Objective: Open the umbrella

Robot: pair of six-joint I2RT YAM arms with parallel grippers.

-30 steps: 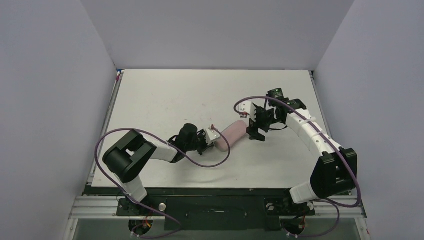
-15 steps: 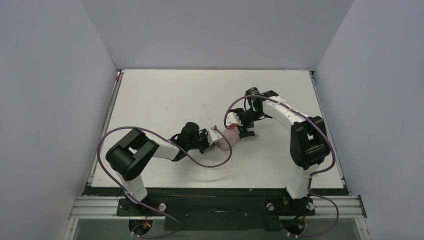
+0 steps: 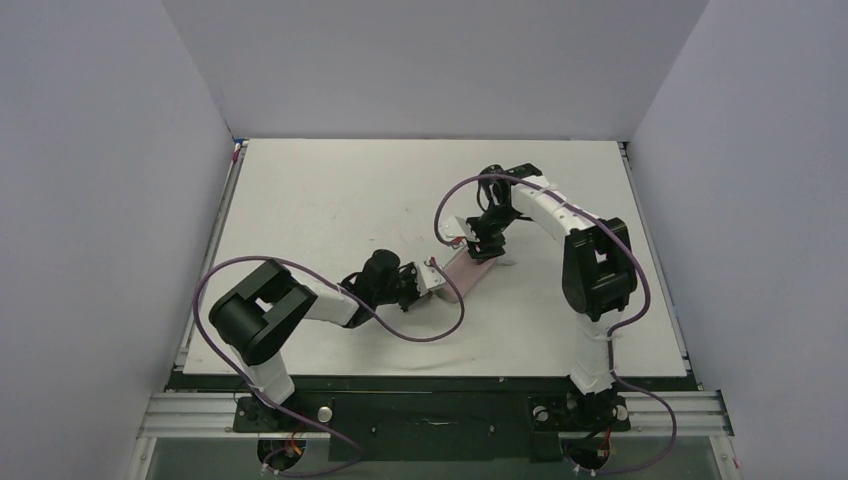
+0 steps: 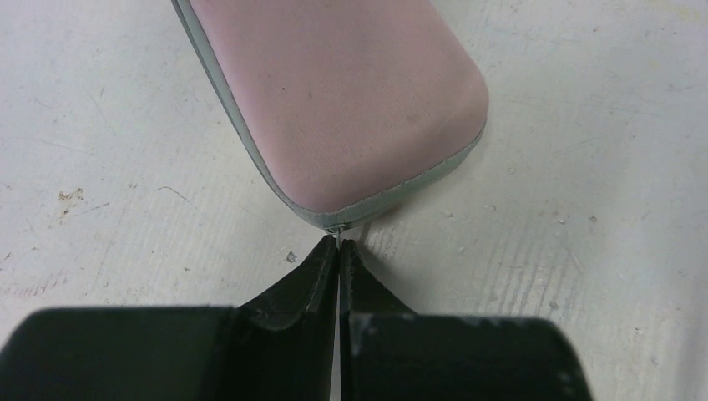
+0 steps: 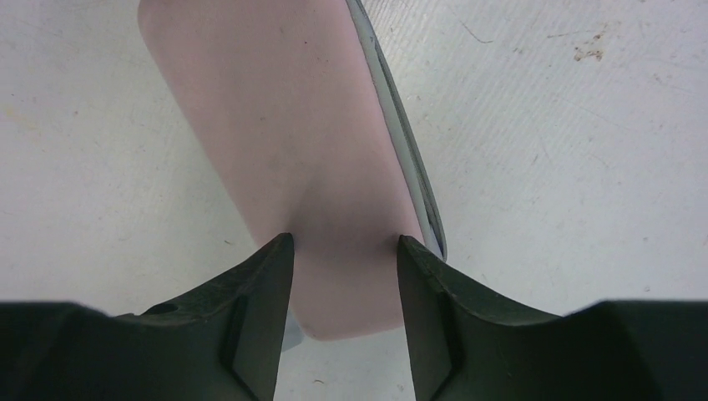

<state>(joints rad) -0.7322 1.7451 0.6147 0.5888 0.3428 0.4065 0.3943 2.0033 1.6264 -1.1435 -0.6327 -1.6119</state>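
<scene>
The umbrella itself is hidden; only a pale pink oblong case (image 3: pixel 463 268) with a grey zip seam lies on the table. My left gripper (image 3: pixel 432 272) sits at the case's near-left end. In the left wrist view the case (image 4: pixel 334 100) ends just ahead of the left gripper (image 4: pixel 338 244), which is shut on a thin metal zip pull. My right gripper (image 3: pixel 483 250) is at the far-right end. In the right wrist view its fingers are partly open over the case (image 5: pixel 284 125), so the right gripper (image 5: pixel 344 242) is not yet shut on it.
A purple cable (image 3: pixel 430 330) loops over the table in front of the case. The white table (image 3: pixel 330 190) is boxed in by grey walls on the left, back and right. The right arm's elbow (image 3: pixel 598 262) stands right of the case.
The right arm swung left onto the case's far end and its jaws partly closed. The case shifted slightly. The left gripper stayed shut at the near end.
</scene>
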